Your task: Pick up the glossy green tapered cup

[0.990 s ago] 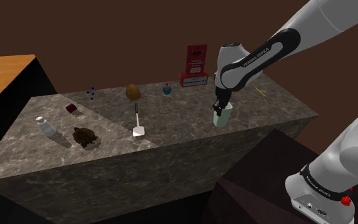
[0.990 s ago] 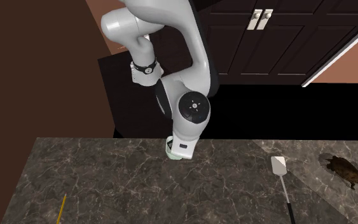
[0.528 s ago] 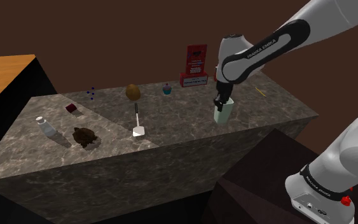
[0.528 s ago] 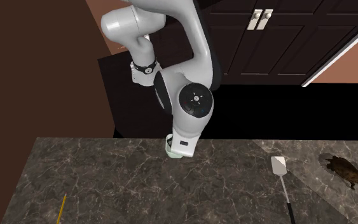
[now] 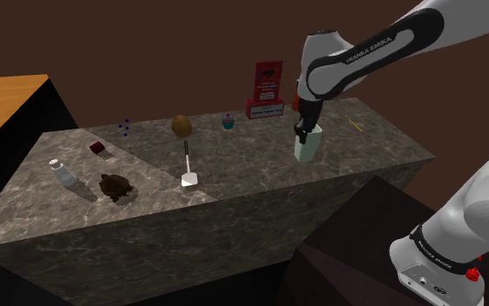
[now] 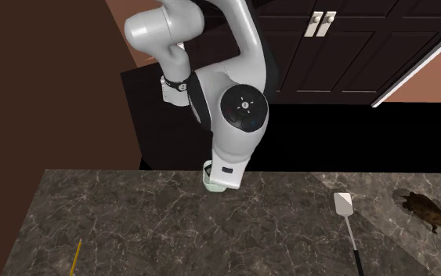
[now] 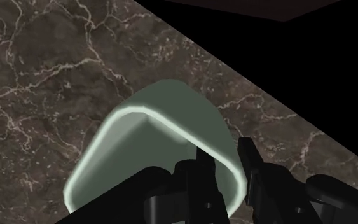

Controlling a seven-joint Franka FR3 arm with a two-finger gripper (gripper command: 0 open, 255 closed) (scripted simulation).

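The cup (image 5: 307,146) is pale glossy green and tapered, and it hangs near the marble counter's (image 5: 242,169) near edge in the shoulder view. My gripper (image 5: 301,133) comes down onto its rim and is shut on the cup wall. In the wrist view one finger (image 7: 203,175) sits inside the cup (image 7: 165,121) and the other finger (image 7: 250,164) outside it, clasping the rim. In the second exterior view the cup (image 6: 210,179) peeks out from behind the hand, close to the counter's far edge.
On the counter lie a spatula (image 5: 188,165), a brown turtle figure (image 5: 115,185), a small bottle (image 5: 62,174), a dark red cube (image 5: 97,148), a brown egg-shaped thing (image 5: 181,125), a small cupcake (image 5: 227,122), a red box (image 5: 267,89) and a pencil (image 5: 355,127).
The arm's forearm has swung upward and the cup has risen a little with the gripper, shifting slightly toward the shoulder view's right. Everything else on the counter has stayed put.
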